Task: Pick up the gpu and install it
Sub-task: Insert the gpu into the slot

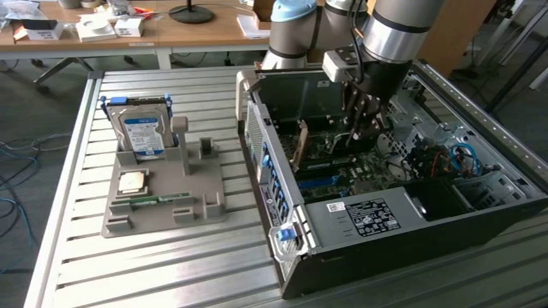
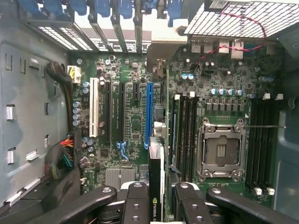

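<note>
- Wrist view: the gpu point(image 2: 156, 182) is seen edge-on, clamped between the two black fingers point(image 2: 138, 200) of the gripper point(image 2: 161, 193). The jaws are closed on its flat faces, so the card is gripped rather than lying loose.
- The card's long axis is directed straight away from the gripper, along the motherboard point(image 2: 135, 121). It is set parallel to the blue slot point(image 2: 149, 112), which is seen just beside the card's far end. Whether the card's edge touches that slot cannot be told; full seating is judged not yet done.
- In the exterior view, the gripper is found in the upper right of the frame, lowered inside the open computer case point(image 1: 411, 224).
- The gpu is shown as a thin, dark, flat board, with a pale label bearing a small green mark near the fingers.
- The fingers are matte black and blocky, with round screw heads.
- The motherboard is dark green and crowded with small cylindrical capacitors. A long white slot point(image 2: 94, 107) and a square metal processor socket point(image 2: 220, 149) are set on either side of the blue slot.
- The case is made of grey sheet metal with perforated panels.
- At the middle left of the exterior frame, a grey moulded holder point(image 1: 201, 189) is rested on the ribbed aluminium table point(image 1: 154, 276), well apart from the gripper.
- A silver hard drive point(image 1: 141, 131) with a blue label is stood upright in the holder, and a narrow green RAM stick point(image 1: 158, 200) and a square chip point(image 1: 131, 182) are laid flat in it.
</note>
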Tool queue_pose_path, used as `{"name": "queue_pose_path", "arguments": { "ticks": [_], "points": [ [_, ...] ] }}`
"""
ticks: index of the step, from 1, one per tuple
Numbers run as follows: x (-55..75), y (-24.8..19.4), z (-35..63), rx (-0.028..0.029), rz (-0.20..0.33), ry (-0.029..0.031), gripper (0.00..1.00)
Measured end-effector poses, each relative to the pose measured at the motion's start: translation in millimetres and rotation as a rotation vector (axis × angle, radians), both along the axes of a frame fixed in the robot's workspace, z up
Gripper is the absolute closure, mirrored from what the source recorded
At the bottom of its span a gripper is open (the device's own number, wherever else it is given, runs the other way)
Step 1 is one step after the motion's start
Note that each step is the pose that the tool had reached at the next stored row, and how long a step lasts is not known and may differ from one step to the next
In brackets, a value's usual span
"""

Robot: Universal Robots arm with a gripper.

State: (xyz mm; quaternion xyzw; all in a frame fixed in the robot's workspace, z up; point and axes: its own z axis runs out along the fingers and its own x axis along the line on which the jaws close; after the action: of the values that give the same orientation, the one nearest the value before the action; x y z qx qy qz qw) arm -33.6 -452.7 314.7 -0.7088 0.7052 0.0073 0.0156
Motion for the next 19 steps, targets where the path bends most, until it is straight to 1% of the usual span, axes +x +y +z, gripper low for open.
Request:
{"name": "queue_pose_path", "arguments": {
  "ticks": [4, 8, 16, 19],
  "points": [
    [-0.3, 0.0, -4.4, -0.0001, 0.000, -0.0020, 0.74],
    [-0.3, 0.0, -7.1, -0.0001, 0.000, -0.0023, 0.74],
    [-0.3, 0.0, -7.7, -0.0001, 0.000, -0.0023, 0.74],
    [-0.3, 0.0, -9.4, 0.0001, 0.000, -0.0024, 0.74]
  ]
}}
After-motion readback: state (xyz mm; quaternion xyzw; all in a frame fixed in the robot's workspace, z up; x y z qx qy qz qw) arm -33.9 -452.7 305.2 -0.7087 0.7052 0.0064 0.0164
